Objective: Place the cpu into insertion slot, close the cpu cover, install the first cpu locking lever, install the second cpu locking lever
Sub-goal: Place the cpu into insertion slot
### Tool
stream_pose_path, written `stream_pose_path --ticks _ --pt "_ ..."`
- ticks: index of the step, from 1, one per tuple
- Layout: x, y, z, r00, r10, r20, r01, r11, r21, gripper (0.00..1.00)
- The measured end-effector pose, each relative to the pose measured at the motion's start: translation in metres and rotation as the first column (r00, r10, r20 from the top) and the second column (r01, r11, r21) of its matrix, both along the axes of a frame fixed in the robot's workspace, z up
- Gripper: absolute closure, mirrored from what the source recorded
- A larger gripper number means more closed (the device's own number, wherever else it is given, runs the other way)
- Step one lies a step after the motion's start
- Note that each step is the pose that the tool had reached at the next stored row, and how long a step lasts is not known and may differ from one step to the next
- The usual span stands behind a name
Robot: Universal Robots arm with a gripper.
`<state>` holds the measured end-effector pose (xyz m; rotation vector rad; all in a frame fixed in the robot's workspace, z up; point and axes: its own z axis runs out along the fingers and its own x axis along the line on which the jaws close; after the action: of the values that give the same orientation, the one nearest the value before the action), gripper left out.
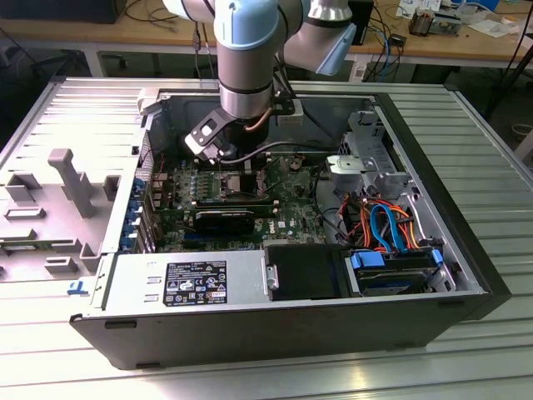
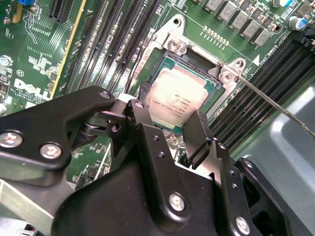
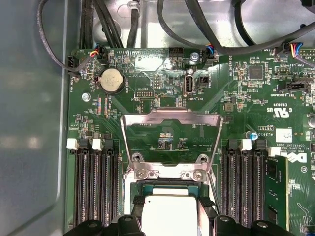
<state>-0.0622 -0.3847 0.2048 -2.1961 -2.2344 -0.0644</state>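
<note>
Gripper [image 2: 172, 112]: the two black fingers [image 2: 143, 105] stand close together, one against each opposite edge of the cpu [image 2: 174, 96], so the chip is clamped between them. The cpu lies flat, silver top upward, inside the outline of the insertion slot [image 2: 197, 60]; whether it is fully seated or held just above the contacts cannot be told. In the first wrist view the cpu [image 3: 170, 214] again sits between the fingers [image 3: 138, 201], and the cpu cover [image 3: 170, 115] stands raised on its hinge at the far side of the slot, its window open to the board behind it, not yet closed. A thin metal locking lever [image 2: 275, 105] runs out from one corner of the slot, unlatched. Long memory slots [image 2: 113, 44] flank the socket on both sides. In the exterior view the arm [image 1: 246, 50] reaches straight down into the open computer case [image 1: 466, 275], over the green motherboard [image 1: 179, 187].
</note>
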Motion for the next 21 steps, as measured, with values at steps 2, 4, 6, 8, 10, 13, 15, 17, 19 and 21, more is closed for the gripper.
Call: stream_pose_path --ticks 2,4,6,8,10,13,15,17,19,21 --pt "0.0001 0.0 -0.0001 1.0 0.0 0.0 0.0 1.0 0.0 0.49" --pt "0.0001 0.0 -0.0002 1.0 0.0 0.0 0.0 1.0 0.0 0.49" --pt "0.0001 0.0 -0.0002 1.0 0.0 0.0 0.0 1.0 0.0 0.49" --pt "0.0001 0.0 -0.0002 1.0 0.0 0.0001 0.0 1.0 0.0 0.47" --pt "0.0001 0.0 -0.0002 1.0 0.0 0.0 0.0 1.0 0.0 0.41" --pt "0.0001 0.0 -0.0002 1.0 0.0 0.0 0.0 1.0 0.0001 0.41" --pt "0.0001 0.0 0.0035 1.0 0.0 0.0 0.0 1.0 0.0037 0.41" --pt "0.0001 0.0 0.0074 1.0 0.0 0.0 0.0 1.0 0.0067 0.41" --pt "0.0001 0.0025 0.0076 1.0 0.0 0.0001 0.0 1.0 0.0068 0.43" --pt "-0.0002 0.003 0.0076 1.0 0.0 0.0001 0.0 1.0 0.0069 0.56"
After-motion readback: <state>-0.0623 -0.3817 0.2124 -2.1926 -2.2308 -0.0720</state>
